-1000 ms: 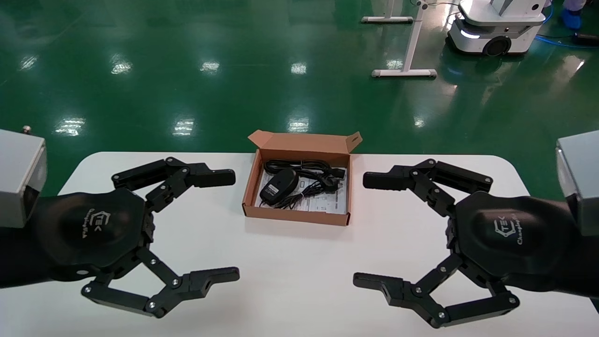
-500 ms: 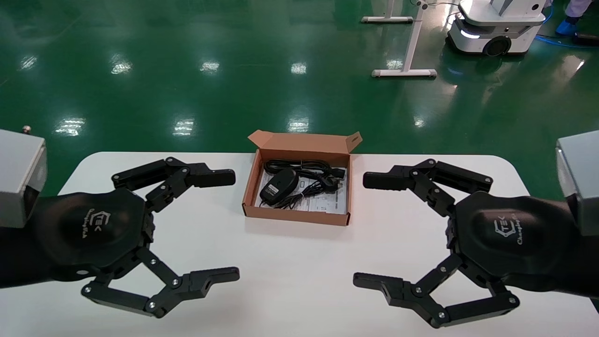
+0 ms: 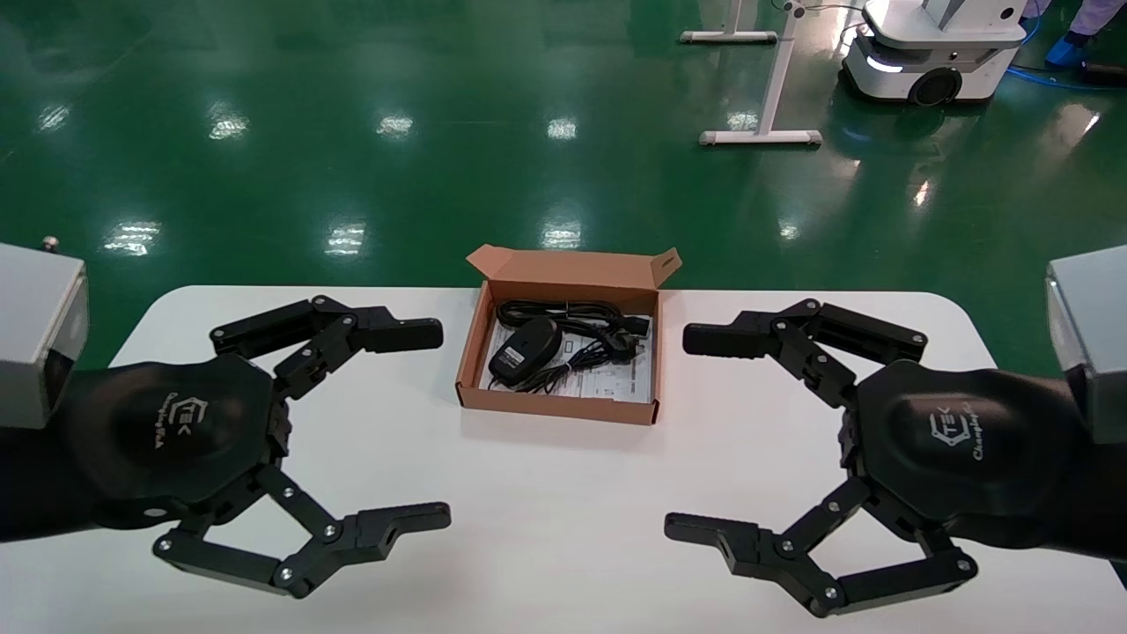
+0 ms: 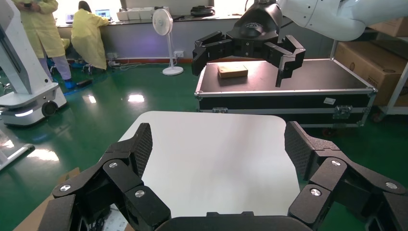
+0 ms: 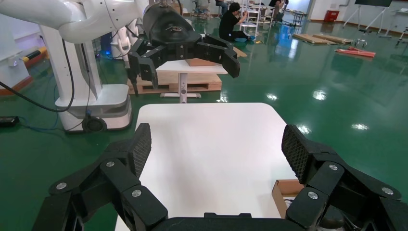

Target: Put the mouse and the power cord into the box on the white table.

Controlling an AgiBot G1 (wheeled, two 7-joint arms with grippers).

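White worktop (image 3: 563, 528) spans the near field, rounded corners, bare apart from the box. Judged from the layout, the job looks done: both items already lie inside, which would explain the two arms parked clear of it.

Left hand (image 3: 423, 427) hovers at 9 o'clock of the box, well apart from it, fingers spread wide, holding nothing. Right hand (image 3: 696, 431) mirrors it at 3 o'clock, likewise spread and empty. Each wrist view confirms its own fingers apart over bare worktop.

Box (image 3: 563, 410) sits toward the far edge, centred between the hands. Shallow brown cardboard, flap lid standing up along its 12 o'clock side, white printed sheet lining the bottom.

Power cord (image 3: 563, 311): thick black coil lying along the 12 o'clock wall inside the box, chunky plug toward 2 o'clock.

Mouse (image 3: 524, 348): small black oval, white label showing, lying at about 9 o'clock within the box, its thin cable bunched beside it toward the centre. It touches or overlaps the cord's coil; cannot tell which.
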